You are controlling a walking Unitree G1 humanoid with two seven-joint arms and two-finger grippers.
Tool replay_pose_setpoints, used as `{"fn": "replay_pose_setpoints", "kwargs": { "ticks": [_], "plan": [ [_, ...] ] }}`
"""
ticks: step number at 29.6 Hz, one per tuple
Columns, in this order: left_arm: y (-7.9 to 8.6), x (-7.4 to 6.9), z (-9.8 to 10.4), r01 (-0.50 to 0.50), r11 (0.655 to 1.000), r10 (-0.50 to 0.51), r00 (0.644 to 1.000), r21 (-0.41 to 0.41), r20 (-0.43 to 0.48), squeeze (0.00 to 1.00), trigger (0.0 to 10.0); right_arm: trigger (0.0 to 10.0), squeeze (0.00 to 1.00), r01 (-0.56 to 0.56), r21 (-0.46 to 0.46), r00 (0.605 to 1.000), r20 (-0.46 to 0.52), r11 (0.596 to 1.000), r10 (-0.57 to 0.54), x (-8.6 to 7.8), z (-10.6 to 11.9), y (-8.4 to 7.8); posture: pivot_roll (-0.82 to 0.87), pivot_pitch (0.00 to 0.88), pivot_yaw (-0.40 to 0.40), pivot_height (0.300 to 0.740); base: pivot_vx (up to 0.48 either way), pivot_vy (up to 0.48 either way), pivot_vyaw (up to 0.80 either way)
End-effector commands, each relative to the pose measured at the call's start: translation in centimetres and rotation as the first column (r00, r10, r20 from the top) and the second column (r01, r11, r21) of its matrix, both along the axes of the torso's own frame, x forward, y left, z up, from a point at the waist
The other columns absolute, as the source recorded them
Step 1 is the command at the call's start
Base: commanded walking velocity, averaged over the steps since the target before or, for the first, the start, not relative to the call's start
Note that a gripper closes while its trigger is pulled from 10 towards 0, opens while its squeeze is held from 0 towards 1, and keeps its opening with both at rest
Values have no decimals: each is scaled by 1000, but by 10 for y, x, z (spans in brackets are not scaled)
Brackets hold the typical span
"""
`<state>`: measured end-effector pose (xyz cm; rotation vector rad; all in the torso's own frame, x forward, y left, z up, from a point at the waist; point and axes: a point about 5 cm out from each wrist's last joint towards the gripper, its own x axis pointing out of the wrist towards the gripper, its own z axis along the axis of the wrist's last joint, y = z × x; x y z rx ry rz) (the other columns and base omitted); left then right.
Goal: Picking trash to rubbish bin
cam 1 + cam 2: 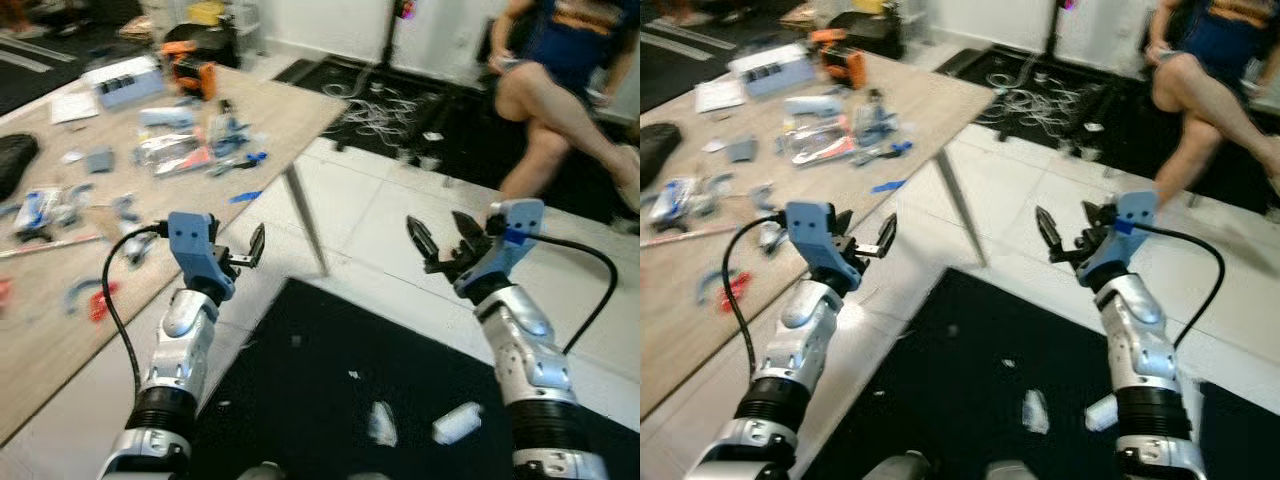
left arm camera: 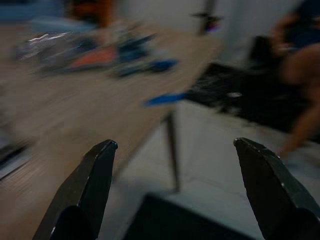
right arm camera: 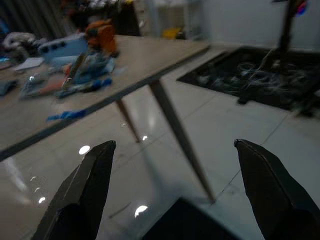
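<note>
I see two crumpled white scraps of trash on the black floor mat [image 1: 330,340]: the smaller scrap [image 1: 381,422] and, just right of it, a stubbier white wad [image 1: 457,422]. Both lie low in my head views, below and nearer to me than either pincer, the wad close beside my right forearm. A few white specks dot the mat near them. They look like wadded paper or plastic; I can't tell which.

My right pincer [image 1: 438,237] hangs raised above the mat's far edge, black fingers spread wide, nothing between them. My left pincer [image 1: 254,250] is held up at about the same height, beside the edge of the light wooden counter [image 1: 60,330]; its wrist view shows the fingers wide apart and empty.

The counter carries a clutter of blue and clear plastic packets [image 1: 195,145] and an orange tool [image 1: 190,70]. Beyond the white tiled floor [image 1: 380,215], a person's crossed legs [image 1: 560,130] show at the far right.
</note>
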<state>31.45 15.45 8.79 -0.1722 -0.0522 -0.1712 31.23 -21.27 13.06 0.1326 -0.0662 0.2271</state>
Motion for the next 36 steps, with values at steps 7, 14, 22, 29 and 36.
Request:
{"fn": "replay_pose_setpoints", "kwargs": {
  "ticks": [7, 14, 22, 29, 36],
  "plan": [
    [-7, 2, -2, 39, 999, -39, 999, 6, 2, 0, 10000, 10000, 0, -28, -43, 999, 31, 999, 29, 3, 5, 6, -100, 0, -1, 740, 0, 0, 685],
    [-8, 2, -2, 42, 999, -42, 999, 5, 3, 0, 10000, 10000, 0, -27, -45, 999, 33, 999, 29, 3, 5, 6, -101, 0, 0, 740, 0, 0, 681],
    [-14, 4, 2, 96, 995, -97, 995, 30, 28, 0, 10000, 10000, 0, -71, -74, 996, 42, 995, 74, 3, 6, 10, -106, 0, 4, 740, 0, 0, 677],
    [-15, 4, 3, 108, 993, -110, 993, 44, 33, 0, 10000, 10000, 0, -78, -76, 996, 44, 994, 81, 3, 6, 11, -106, 0, 6, 740, 0, 0, 675],
    [-16, 5, 3, 129, 990, -131, 991, 50, 38, 0, 10000, 10000, 0, -88, -81, 995, 45, 993, 92, 3, 6, 11, -106, 0, 6, 740, 0, 0, 675]
  ]
}}
